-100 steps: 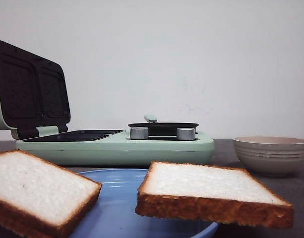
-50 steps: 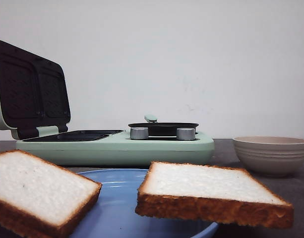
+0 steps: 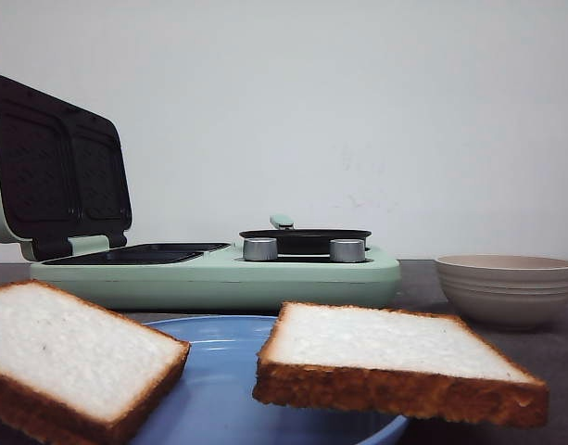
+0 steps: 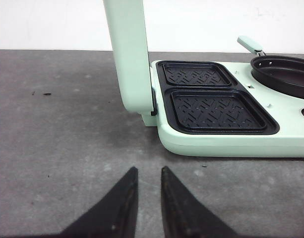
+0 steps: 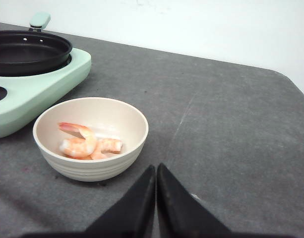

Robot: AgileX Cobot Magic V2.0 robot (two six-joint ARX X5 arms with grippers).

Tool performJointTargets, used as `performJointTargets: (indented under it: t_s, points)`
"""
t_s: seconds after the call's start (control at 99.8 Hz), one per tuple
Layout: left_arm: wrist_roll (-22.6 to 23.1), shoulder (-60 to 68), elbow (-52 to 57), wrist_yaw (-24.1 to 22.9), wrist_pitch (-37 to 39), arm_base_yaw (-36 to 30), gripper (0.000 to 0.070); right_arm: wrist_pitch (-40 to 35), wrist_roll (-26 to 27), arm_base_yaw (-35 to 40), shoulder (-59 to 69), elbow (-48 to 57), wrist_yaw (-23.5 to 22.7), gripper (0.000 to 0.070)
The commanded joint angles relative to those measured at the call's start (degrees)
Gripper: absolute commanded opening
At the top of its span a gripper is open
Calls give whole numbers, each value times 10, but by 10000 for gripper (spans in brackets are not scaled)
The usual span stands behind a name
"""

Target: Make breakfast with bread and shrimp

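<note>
Two arms, nothing held: the task looks unstarted, so the first pick is the step in hand.
Table: grey, bare around both grippers.
Breakfast maker: mint green, far centre-left, lid propped upright at its left end.
Grill plates: two dark ribbed wells side by side, both empty, ready for bread.
Pan: black, on the maker's right half, empty, mint handle behind it.
Plate: blue, nearest the front camera.
Bread: two slices on the plate, left slice tilted, right slice overhanging the plate's right edge.
Bowl: beige, ribbed, right of the maker, just apart from it.
Shrimp: a few orange-white pieces in the bowl's bottom.
Left gripper: fingers slightly apart, empty, above bare table near the maker's grill end.
Right gripper: fingertips together, empty, close to the bowl's near side.
Doing it well: probably grip the overhanging slice by its crust edge, pinch gently so the crumb does not crush, and lay it flat inside one well; part the right fingers before reaching into the bowl.
</note>
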Motion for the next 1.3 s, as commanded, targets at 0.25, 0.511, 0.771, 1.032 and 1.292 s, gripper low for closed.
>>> performJointTargets:
  t_s: [0.25,0.511,0.771,1.032,1.292]
  points:
    - [3,0,-9,3,-3,0,0,6,10,-1,0,-3,-1,0]
    - [0,0,-9,3,1,0,0,6,9,-1,0,-3,-1,0]
    - [-2,0,-9,3,28,0,0,6,10,-1,0,-3,-1,0]
    - [-2,0,-9,3,27,0,0,6,15,-1,0,-3,-1,0]
    - [-31,0,-9,3,19,0,0,6,74,-1,0,-3,-1,0]
